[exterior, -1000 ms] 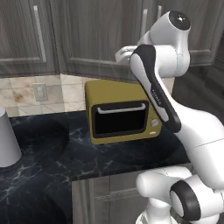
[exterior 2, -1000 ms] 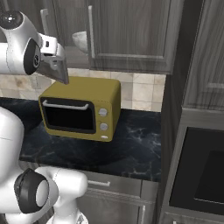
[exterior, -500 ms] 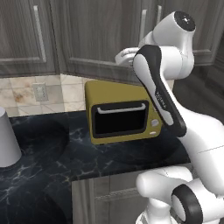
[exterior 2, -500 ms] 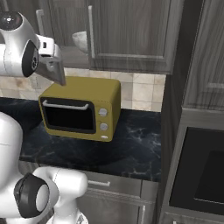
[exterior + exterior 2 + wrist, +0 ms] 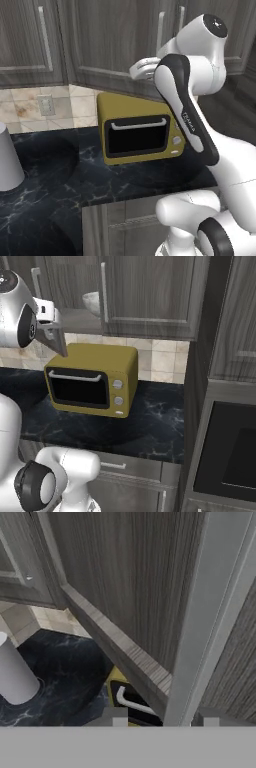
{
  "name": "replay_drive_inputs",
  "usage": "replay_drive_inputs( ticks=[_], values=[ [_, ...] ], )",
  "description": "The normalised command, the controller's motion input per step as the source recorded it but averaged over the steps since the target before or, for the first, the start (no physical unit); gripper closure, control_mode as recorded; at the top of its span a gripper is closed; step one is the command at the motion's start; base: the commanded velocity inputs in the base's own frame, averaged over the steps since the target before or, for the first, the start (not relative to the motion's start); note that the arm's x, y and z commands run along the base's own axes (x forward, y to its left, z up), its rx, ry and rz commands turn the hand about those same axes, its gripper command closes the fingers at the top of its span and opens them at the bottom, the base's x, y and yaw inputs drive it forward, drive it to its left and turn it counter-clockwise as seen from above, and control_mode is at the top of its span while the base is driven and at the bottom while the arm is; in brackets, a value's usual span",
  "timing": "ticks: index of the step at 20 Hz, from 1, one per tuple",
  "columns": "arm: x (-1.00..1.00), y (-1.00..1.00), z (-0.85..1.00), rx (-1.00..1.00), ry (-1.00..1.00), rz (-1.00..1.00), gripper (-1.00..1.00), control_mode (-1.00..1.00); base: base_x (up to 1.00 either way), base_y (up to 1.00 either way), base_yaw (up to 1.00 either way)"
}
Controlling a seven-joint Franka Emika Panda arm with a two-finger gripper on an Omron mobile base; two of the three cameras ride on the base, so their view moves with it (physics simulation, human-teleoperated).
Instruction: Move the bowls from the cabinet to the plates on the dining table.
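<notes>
Left and right base views look forward and down from behind the arm; both cover the yellow toaster oven [image 5: 141, 134] [image 5: 92, 378] on the counter [image 5: 60, 175] [image 5: 150, 421]. The hand view sits close against the cabinet [image 5: 130, 587], its silver handle [image 5: 210, 622] rising just above the jaws.

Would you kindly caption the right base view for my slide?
Franka arm's gripper reaching up at the wall cabinet above a yellow toaster oven.

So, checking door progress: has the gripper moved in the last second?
Yes. In the right base view, the gripper drifted slightly left, away from the yellow toaster oven.
</notes>
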Motion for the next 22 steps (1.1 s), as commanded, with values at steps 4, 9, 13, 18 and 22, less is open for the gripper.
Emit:
replay_drive_inputs(
  ticks=[4, 9, 13, 18, 22],
  values=[
    [-0.21, 0.60, -0.04, 0.00, 0.00, 0.02, 1.00, -1.00, 0.00, 0.00, 0.00],
    [-0.01, 0.48, -0.12, 0.00, -0.03, 0.00, 1.00, -1.00, 0.00, 0.00, 0.00],
    [0.00, 0.41, -0.14, 0.00, -0.04, 0.00, 1.00, -1.00, 0.00, 0.00, 0.00],
    [-0.08, 0.43, -0.11, 0.00, -0.05, 0.00, 1.00, -1.00, 0.00, 0.00, 0.00],
    [-0.11, 0.13, -0.01, 0.00, -0.02, 0.00, 1.00, -1.00, 0.00, 0.00, 0.00]
  ],
)
